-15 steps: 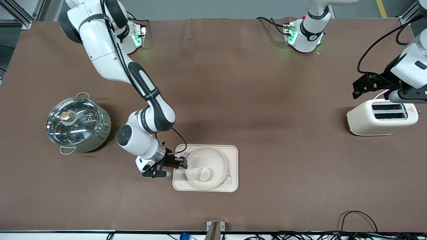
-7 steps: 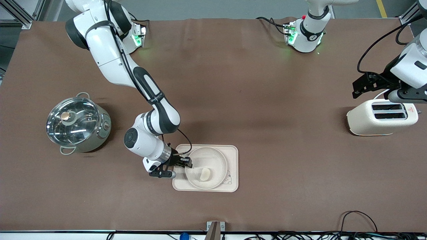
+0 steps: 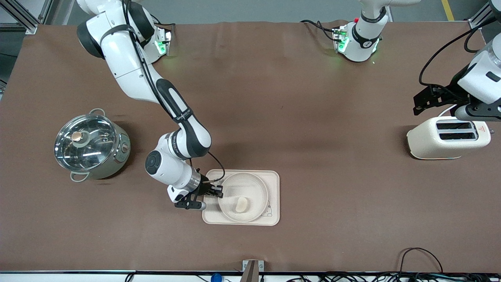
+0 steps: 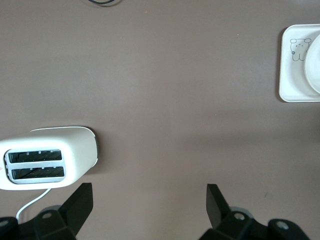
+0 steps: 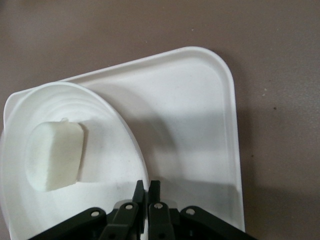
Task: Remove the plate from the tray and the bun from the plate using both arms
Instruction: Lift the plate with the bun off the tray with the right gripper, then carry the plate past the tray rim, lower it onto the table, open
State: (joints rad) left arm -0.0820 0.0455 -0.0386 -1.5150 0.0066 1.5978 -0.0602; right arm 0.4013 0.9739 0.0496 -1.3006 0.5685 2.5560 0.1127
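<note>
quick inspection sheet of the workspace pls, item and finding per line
surface: brown table, bare around the tray.
job's things: bun in the plate; plate on the rabbit tray.
clutter: lidded pot toward the right arm's end; toaster toward the left arm's end.
grippers: right gripper shut on the plate's rim; left gripper open, waiting above the toaster.
cables: loose ones along the table's near edge.
surroundings: grey floor and metal frame posts past the table's far edge.

Brown table (image 3: 297,98) w/ cloth cover — grey floor (image 3: 254,9) at top, cables along edge.
</note>
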